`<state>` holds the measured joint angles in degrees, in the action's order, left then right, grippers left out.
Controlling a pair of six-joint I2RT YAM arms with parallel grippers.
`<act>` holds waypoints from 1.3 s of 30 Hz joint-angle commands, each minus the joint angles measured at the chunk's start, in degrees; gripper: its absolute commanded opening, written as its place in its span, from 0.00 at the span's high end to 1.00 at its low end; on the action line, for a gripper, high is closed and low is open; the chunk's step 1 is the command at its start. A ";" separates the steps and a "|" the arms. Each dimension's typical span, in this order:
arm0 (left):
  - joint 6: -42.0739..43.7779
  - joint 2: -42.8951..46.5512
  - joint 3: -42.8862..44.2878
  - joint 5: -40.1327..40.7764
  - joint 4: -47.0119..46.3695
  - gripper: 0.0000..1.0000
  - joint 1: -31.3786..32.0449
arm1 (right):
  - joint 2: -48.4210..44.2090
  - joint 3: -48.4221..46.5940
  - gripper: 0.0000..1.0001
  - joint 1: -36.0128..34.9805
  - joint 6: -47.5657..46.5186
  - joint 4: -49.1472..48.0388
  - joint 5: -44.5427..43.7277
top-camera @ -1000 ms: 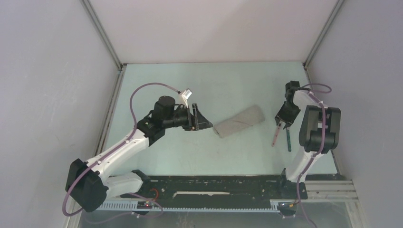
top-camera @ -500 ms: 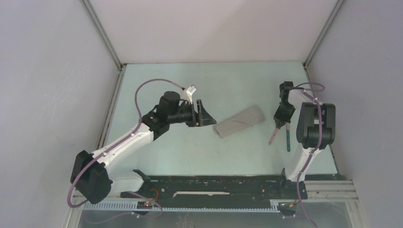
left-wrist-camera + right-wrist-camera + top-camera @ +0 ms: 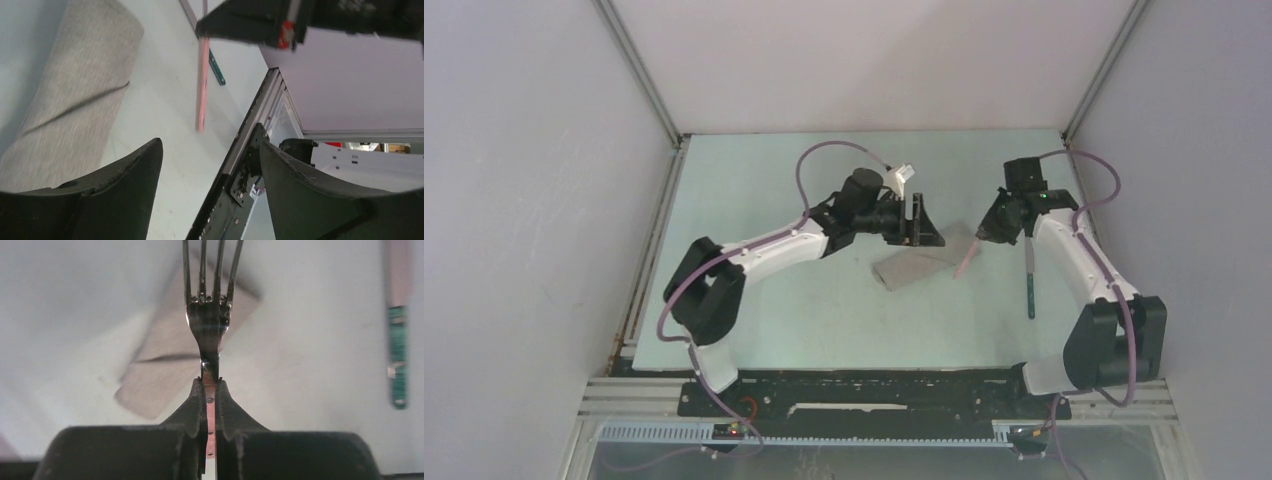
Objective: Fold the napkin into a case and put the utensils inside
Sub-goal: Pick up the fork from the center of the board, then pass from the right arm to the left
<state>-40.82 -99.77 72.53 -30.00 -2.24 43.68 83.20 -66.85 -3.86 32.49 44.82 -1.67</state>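
The napkin lies folded as a narrow taupe-grey case (image 3: pixel 911 269) in the middle of the table, also in the left wrist view (image 3: pixel 70 100) and the right wrist view (image 3: pixel 167 367). My left gripper (image 3: pixel 927 228) hovers over the case's far side, and its jaws stand wide open and hold nothing (image 3: pixel 210 145). My right gripper (image 3: pixel 989 230) is shut on the pink-handled fork (image 3: pixel 967 262), held off the table just right of the case. The fork's tines (image 3: pixel 210 287) point ahead of the jaws (image 3: pixel 211 384). A teal-handled utensil (image 3: pixel 1030 288) lies on the table to the right.
Metal frame posts and grey walls enclose the pale green table (image 3: pixel 764 300). The black rail with the arm bases (image 3: pixel 874 392) runs along the near edge. The right gripper's body (image 3: pixel 250 22) hangs close above the left gripper's view.
My right gripper shut on the pink fork, lifted it and carried it left toward the case. The left arm swung right, and its gripper now sits over the case with its jaws a little wider.
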 commanded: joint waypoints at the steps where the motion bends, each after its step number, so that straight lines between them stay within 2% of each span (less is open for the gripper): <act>1: 2.03 -6.80 8.15 -3.73 -2.57 0.24 1.12 | -4.20 0.58 1.00 -6.37 9.59 -2.60 4.03; 5: 2.96 -9.67 10.15 -5.87 -1.56 0.33 1.42 | -6.45 0.84 1.00 -10.88 14.79 -4.89 2.76; 10: 3.84 -8.90 7.42 -5.03 -0.57 0.47 1.42 | -7.70 0.84 1.00 -12.59 17.87 -6.03 2.93; 13: 3.94 -8.45 6.29 -4.74 -0.66 0.60 1.55 | -8.59 0.80 1.00 -13.26 18.64 -6.48 2.83; 18: 3.74 -8.69 5.34 -6.52 -0.75 0.72 1.56 | -9.63 0.88 1.00 -13.03 18.86 -6.19 3.45; 20: 4.17 -8.53 5.05 -6.63 -0.68 0.87 1.52 | -10.20 0.86 1.00 -13.06 18.41 -6.47 3.87; 21: 4.25 -8.10 4.71 -6.39 -0.71 0.98 1.40 | -10.32 0.83 1.00 -12.84 17.54 -6.58 4.68; 22: 4.19 -7.81 4.46 -6.43 -0.85 1.00 1.31 | -10.29 0.91 0.97 -12.27 16.05 -6.69 6.28; 24: 4.33 -7.17 4.19 -6.76 -0.84 1.00 1.08 | -10.23 1.04 0.68 -10.62 11.77 -7.15 10.08; 25: 4.46 -6.59 3.81 -6.40 -0.79 1.00 0.98 | -10.43 1.38 0.58 -9.10 8.77 -7.56 12.44; 28: 6.61 -5.20 2.79 -5.32 -0.15 1.00 0.91 | -11.96 2.70 0.43 -4.82 5.31 -7.50 16.70; 32: 8.20 -5.26 2.18 -5.51 0.13 1.00 0.97 | -10.07 2.73 0.42 -2.42 6.27 -6.24 20.31; 39: 7.94 -5.67 2.36 -9.07 -0.85 1.00 1.15 | -6.56 2.80 0.42 -5.45 10.41 -7.55 17.26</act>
<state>-34.48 -108.73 74.04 -36.03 -1.04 44.88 75.31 -64.16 -8.40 41.58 38.74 15.14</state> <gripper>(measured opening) 0.035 0.582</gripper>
